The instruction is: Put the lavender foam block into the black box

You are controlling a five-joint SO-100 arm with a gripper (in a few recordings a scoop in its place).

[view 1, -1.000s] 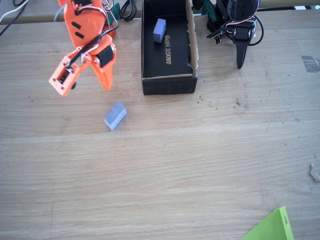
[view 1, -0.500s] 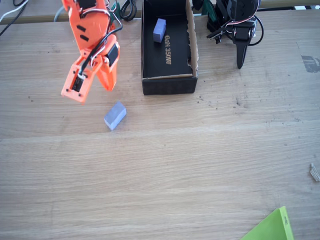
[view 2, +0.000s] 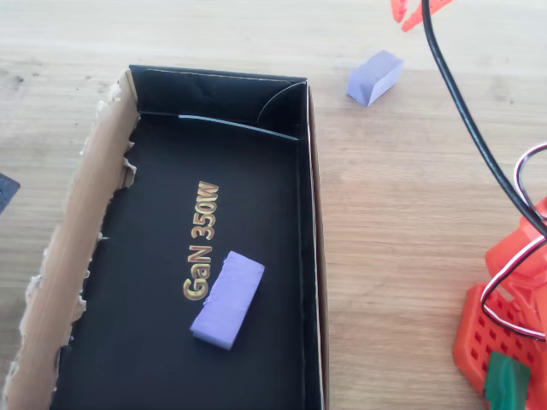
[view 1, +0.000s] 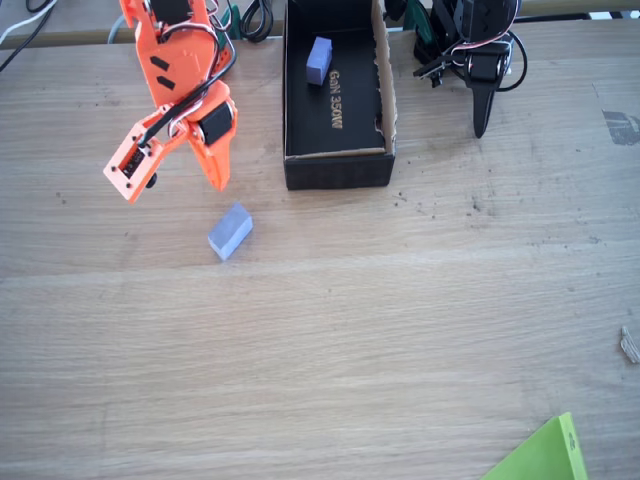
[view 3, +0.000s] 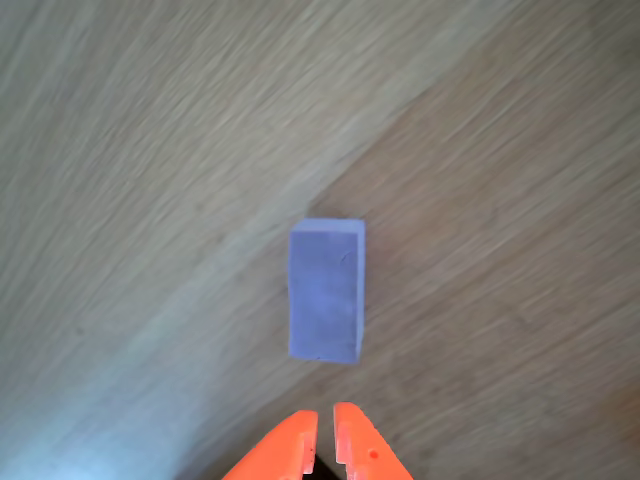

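The lavender foam block (view 1: 230,231) lies alone on the wooden table, to the lower left of the black box (view 1: 335,170). It also appears in the overhead view (view 2: 374,77), and in the wrist view (view 3: 326,290) it lies just ahead of my fingertips. My orange gripper (view 1: 216,178) hangs above the table, up and left of the block and clear of it. In the wrist view my gripper (view 3: 322,442) is shut with nothing in it. A slimmer lavender block (view 2: 227,287) rests inside the black box (view 2: 313,213) beside the gold lettering.
A bright green sheet (view 1: 540,455) pokes in at the lower right corner. A small scrap (view 1: 630,343) lies at the right edge. Cables (view 1: 250,18) trail along the back edge near the arm's base. Bare wood stretches across the front.
My wrist twisted half a second ago and has swung back to nearly its earlier pose. Both lavender blocks and the box have stayed put.
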